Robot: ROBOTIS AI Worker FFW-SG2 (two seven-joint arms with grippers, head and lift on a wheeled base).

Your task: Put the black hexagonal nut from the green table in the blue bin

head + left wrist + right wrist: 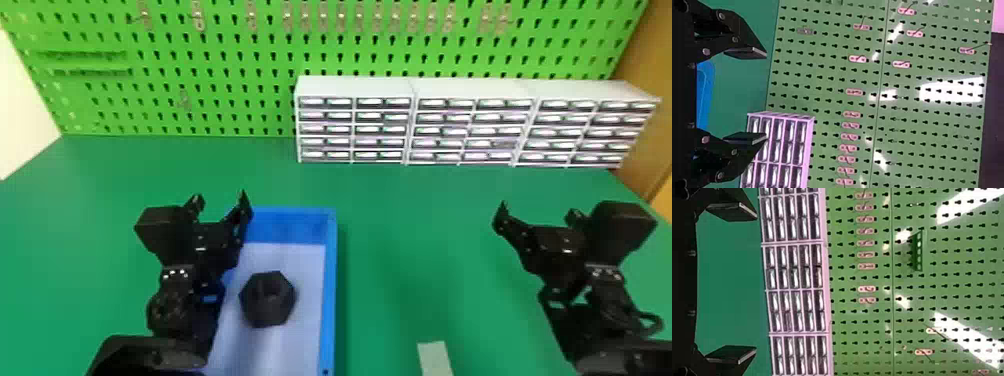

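In the head view, the black hexagonal nut (268,299) lies on the pale floor of the blue bin (329,280). My left gripper (220,204) is above the bin's left side, up and to the left of the nut, not touching it. Its fingers stand apart with nothing between them; in the left wrist view the left gripper (766,96) is open, and an edge of the blue bin (705,94) shows behind it. My right gripper (539,212) is over the right part of the green table, and in the right wrist view the right gripper (756,284) is open, holding nothing.
Grey drawer cabinets (410,120) line the table's back on the right, against a green pegboard (225,65) with metal hooks. A pale flat strip (435,357) lies on the green table (410,225) near the front, right of the bin.
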